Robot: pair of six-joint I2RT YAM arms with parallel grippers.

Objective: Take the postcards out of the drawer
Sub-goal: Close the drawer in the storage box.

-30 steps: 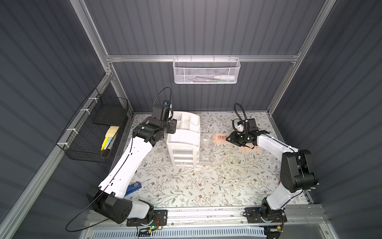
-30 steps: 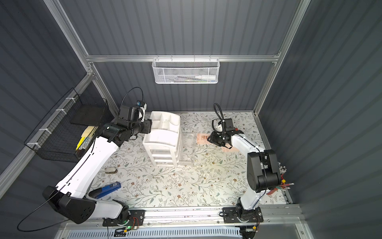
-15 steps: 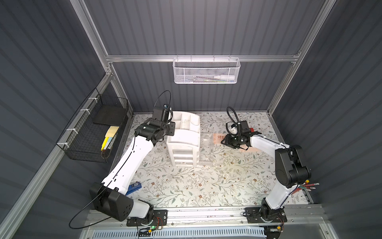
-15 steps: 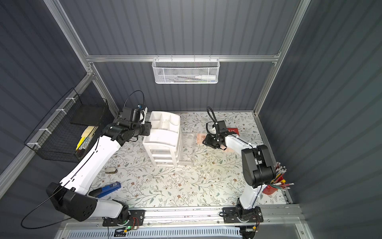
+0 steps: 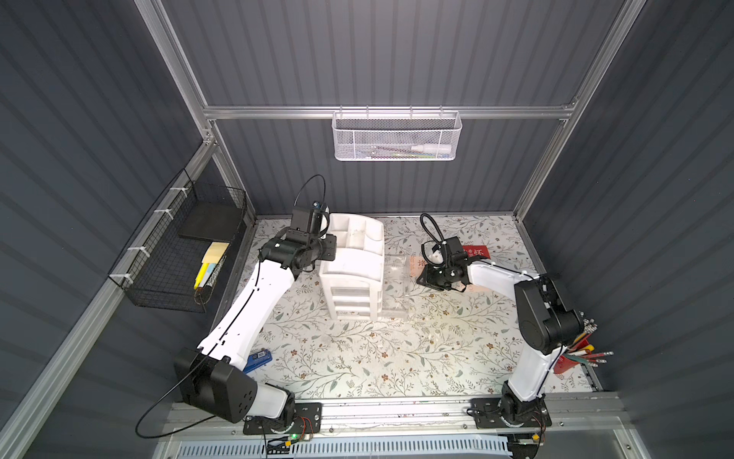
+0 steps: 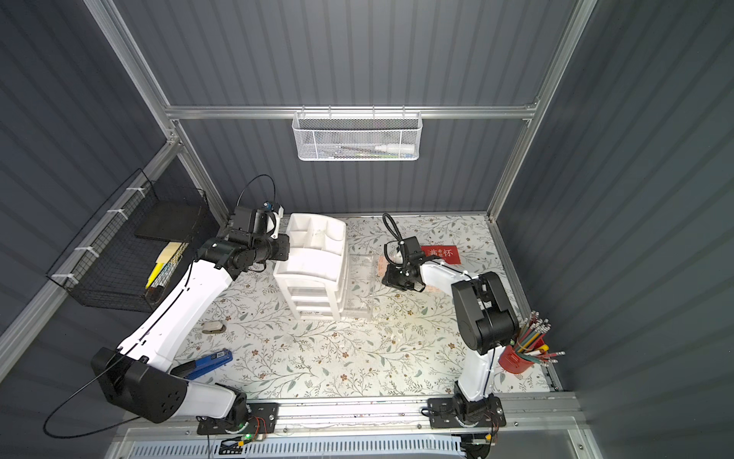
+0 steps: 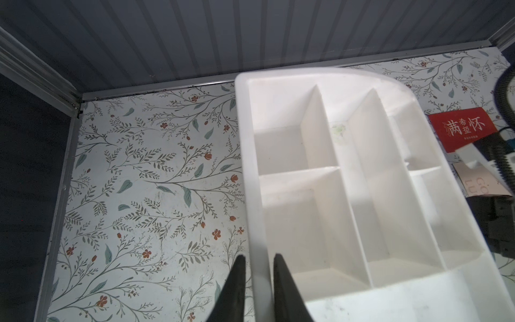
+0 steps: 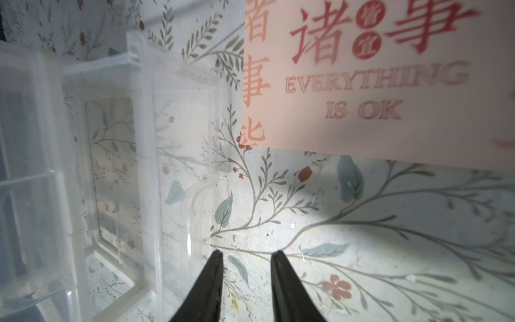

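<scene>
In a top view, I'm finding the red postcard (image 5: 478, 251) lying on the table (image 5: 357, 357), outside the clear drawer (image 5: 395, 286), which is standing pulled out toward the right gripper (image 5: 422, 279). Through the left wrist, the left gripper (image 7: 259, 278) is pinching the white organizer (image 7: 252, 172) by its side wall, probably bracing it. Through the right wrist, the fingers (image 8: 214, 281) are hanging spread and empty beside the drawer, with a peach postcard (image 8: 376, 92) lying on the table just beside it.

Overhead light pools brightest on the front-centre tabletop (image 5: 357, 357) in both top views while the walls (image 5: 397, 59) are dim; the right wrist view shows a bright patch, soft shadows and a peach postcard (image 8: 362, 83) blurring toward its edge.
</scene>
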